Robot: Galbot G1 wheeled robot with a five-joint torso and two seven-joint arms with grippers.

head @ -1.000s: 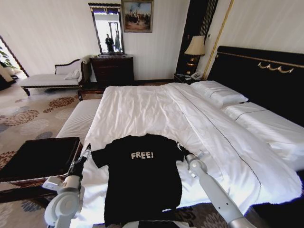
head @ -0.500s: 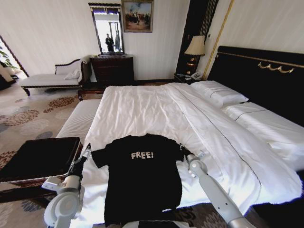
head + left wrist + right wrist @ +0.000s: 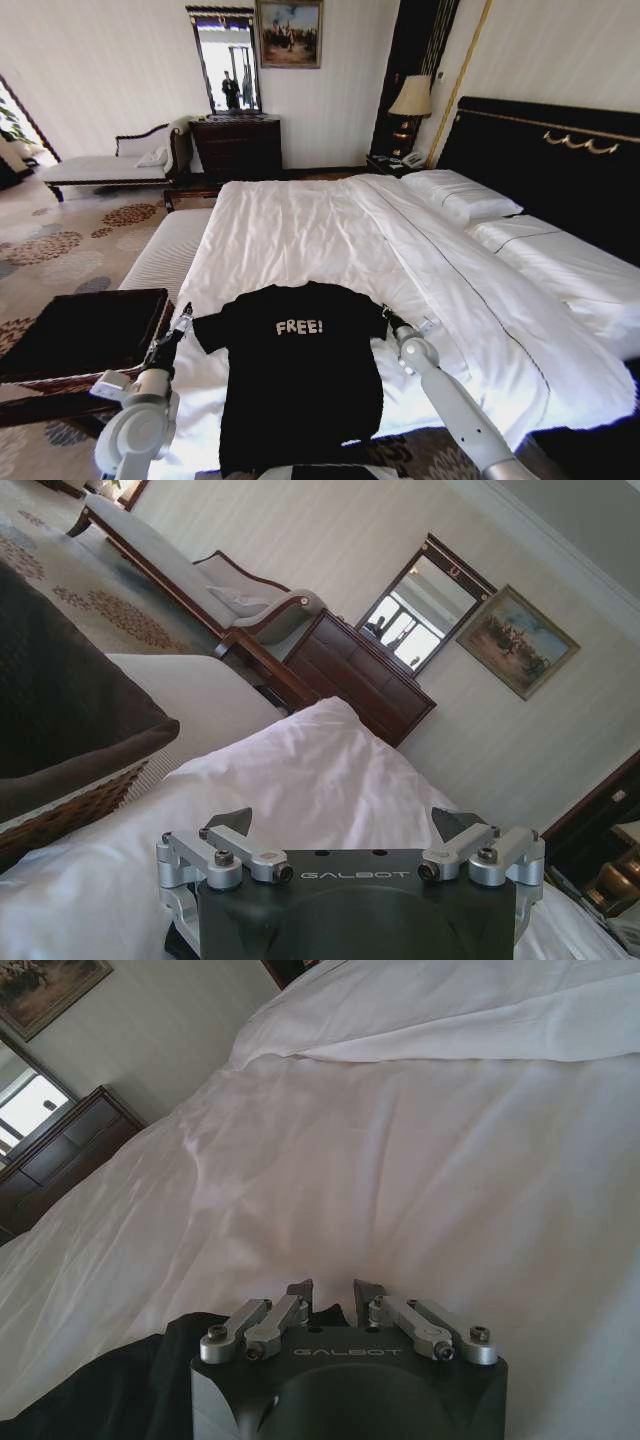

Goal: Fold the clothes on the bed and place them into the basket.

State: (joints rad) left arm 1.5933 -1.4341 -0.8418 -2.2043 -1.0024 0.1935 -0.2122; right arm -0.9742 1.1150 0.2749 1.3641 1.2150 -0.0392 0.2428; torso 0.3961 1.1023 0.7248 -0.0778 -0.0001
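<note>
The clothes [image 3: 300, 370], a black T-shirt with white "FREE!" lettering, lie flat and face up at the foot of the white bed [image 3: 300, 225]. My left gripper [image 3: 183, 320] sits just beside the shirt's left sleeve, and in the left wrist view its fingers [image 3: 228, 825] stand wide apart over the sheet. My right gripper [image 3: 386, 316] is at the tip of the right sleeve. In the right wrist view it [image 3: 333, 1292] is drawn nearly together, with black cloth [image 3: 110, 1385] at the finger roots. The wicker basket [image 3: 85, 330] with black lining stands left of the bed.
A pale upholstered bench [image 3: 165, 250] runs along the bed's left side beyond the basket. Pillows [image 3: 460, 195] and the black headboard [image 3: 560, 160] are at the far right. A dark dresser [image 3: 237, 145], a mirror and a chaise stand by the far wall.
My right gripper has edged slightly to the right at the sleeve tip. The left arm and the shirt have stayed put.
</note>
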